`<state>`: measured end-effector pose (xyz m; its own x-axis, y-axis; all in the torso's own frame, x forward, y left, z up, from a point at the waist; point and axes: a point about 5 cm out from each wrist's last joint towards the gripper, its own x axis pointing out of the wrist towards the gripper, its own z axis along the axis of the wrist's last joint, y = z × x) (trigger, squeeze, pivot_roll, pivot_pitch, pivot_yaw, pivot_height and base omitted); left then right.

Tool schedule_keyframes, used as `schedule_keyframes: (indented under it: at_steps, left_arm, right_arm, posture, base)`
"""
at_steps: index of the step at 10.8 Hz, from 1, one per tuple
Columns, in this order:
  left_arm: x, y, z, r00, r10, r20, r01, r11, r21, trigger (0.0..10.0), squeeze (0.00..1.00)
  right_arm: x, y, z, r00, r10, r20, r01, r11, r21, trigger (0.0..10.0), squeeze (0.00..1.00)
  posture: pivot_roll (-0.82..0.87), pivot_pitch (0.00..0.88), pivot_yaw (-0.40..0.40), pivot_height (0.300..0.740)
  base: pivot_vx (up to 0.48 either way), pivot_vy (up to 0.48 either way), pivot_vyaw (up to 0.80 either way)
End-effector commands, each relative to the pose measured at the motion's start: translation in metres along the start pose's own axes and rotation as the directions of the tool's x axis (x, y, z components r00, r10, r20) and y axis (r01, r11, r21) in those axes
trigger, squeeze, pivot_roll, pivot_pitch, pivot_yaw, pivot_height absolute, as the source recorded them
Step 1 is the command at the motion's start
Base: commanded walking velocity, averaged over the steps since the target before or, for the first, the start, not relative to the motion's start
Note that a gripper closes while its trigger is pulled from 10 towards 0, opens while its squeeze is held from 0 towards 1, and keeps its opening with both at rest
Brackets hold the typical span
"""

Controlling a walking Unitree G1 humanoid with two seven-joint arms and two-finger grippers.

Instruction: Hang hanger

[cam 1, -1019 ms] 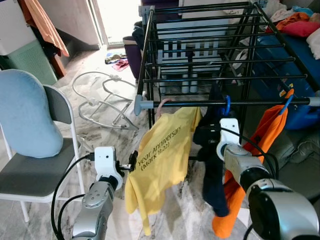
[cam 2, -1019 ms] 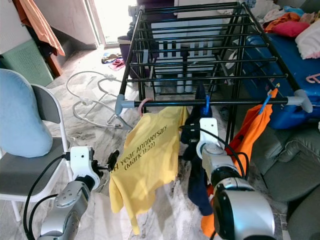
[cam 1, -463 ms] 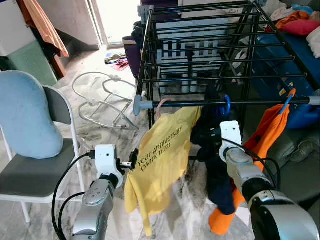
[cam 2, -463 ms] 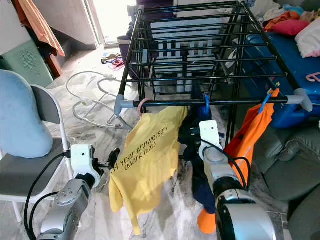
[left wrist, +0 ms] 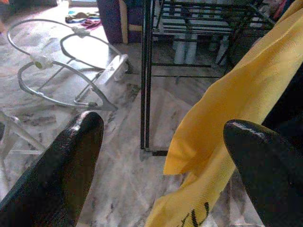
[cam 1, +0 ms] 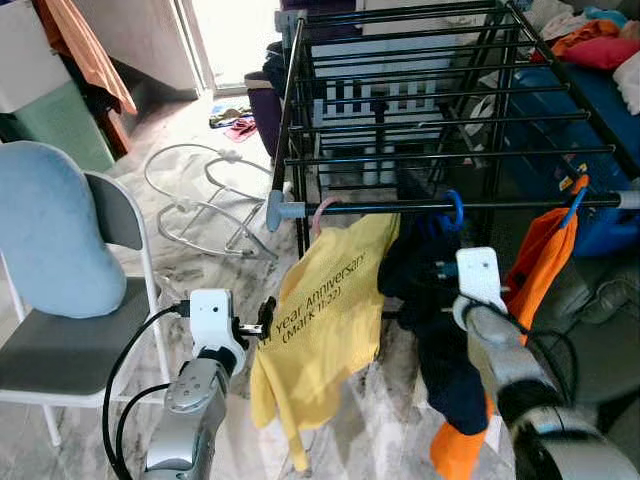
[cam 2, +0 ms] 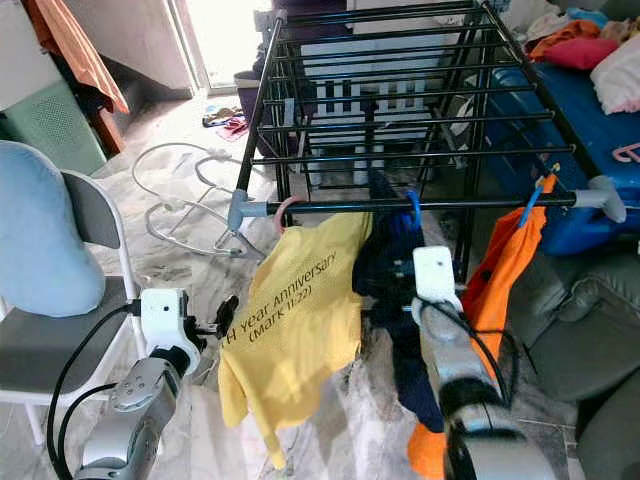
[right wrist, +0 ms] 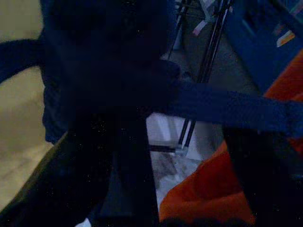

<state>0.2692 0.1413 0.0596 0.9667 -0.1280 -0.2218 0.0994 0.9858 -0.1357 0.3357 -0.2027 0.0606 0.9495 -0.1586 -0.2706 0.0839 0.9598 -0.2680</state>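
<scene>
A blue hanger's hook (cam 1: 455,208) sits over the front rail (cam 1: 520,204) of the black drying rack (cam 1: 400,100), and a navy garment (cam 1: 440,350) hangs from it. My right gripper (right wrist: 158,189) is pushed into that garment just below the rail. Its fingers (right wrist: 255,179) stand apart with navy cloth and a strap between them. To the left, a yellow printed shirt (cam 1: 325,320) hangs on a pink hanger (cam 1: 322,207). My left gripper (left wrist: 161,142) is open beside the shirt's left side. An orange garment (cam 1: 540,260) hangs to the right.
A grey folding chair (cam 1: 60,350) with a blue cushion (cam 1: 50,230) stands at my left. A metal bouncer frame (cam 1: 200,190) lies on the marble floor behind it. A blue bin (cam 1: 590,120) piled with clothes and a grey sofa (cam 2: 590,330) crowd the right.
My right wrist has drawn a little to the right and back, and the navy garment has spread and swung with it. The left arm has stayed put.
</scene>
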Motion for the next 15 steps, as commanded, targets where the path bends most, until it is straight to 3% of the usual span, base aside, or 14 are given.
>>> schedule_keyframes:
  at_steps: [1, 4, 7, 11, 12, 13, 15]
  left_arm:
    - [-0.001, 0.006, -0.004, 0.999, 0.031, -0.013, -0.030, 0.999, 0.028, 10.0, 0.00]
    - [-0.001, 0.006, -0.003, 0.999, 0.054, 0.003, -0.054, 0.998, 0.042, 10.0, 0.00]
    - [-0.002, 0.005, -0.006, 0.998, 0.063, -0.012, -0.062, 0.997, 0.033, 10.0, 0.00]
    - [-0.003, 0.004, -0.008, 0.997, 0.076, -0.016, -0.076, 0.996, 0.038, 10.0, 0.00]
    - [-0.003, 0.003, -0.008, 0.997, 0.076, -0.017, -0.075, 0.996, 0.038, 10.0, 0.00]
    - [-0.003, 0.002, -0.009, 0.997, 0.074, -0.021, -0.073, 0.997, 0.039, 10.0, 0.00]
    - [-0.002, 0.001, -0.009, 0.997, 0.075, -0.025, -0.074, 0.996, 0.044, 10.0, 0.00]
  right_arm:
    - [-0.004, 0.006, 0.003, 0.999, 0.028, 0.047, -0.027, 0.999, -0.025, 10.0, 1.00]
    - [-0.019, 0.005, -0.006, 0.995, 0.017, 0.095, -0.016, 1.000, -0.010, 10.0, 1.00]
    - [-0.027, -0.004, 0.004, 0.988, 0.016, 0.153, -0.018, 1.000, 0.014, 10.0, 1.00]
    - [-0.032, -0.007, 0.003, 0.990, 0.020, 0.139, -0.025, 0.999, 0.031, 10.0, 0.89]
    - [-0.033, -0.007, 0.004, 0.990, 0.023, 0.140, -0.027, 0.999, 0.030, 10.0, 0.55]
    - [-0.034, -0.007, 0.002, 0.991, 0.029, 0.133, -0.033, 0.999, 0.027, 10.0, 0.00]
    - [-0.036, -0.006, 0.002, 0.991, 0.034, 0.128, -0.038, 0.999, 0.027, 10.0, 0.00]
  posture:
    - [-0.13, 0.000, 0.082, 0.740]
    - [-0.14, 0.000, 0.079, 0.740]
    - [-0.15, 0.000, 0.074, 0.740]
    - [-0.15, 0.000, 0.067, 0.740]
    - [-0.15, 0.000, 0.067, 0.740]
    - [-0.15, 0.000, 0.070, 0.740]
    - [-0.16, 0.000, 0.072, 0.740]
  base:
    - [0.000, 0.000, 0.00]
    - [0.000, 0.000, 0.00]
    - [0.000, 0.000, 0.00]
    - [-0.129, 0.000, 0.00]
    - [-0.281, 0.000, 0.00]
    - [-0.285, 0.000, 0.00]
    - [-0.337, 0.000, 0.00]
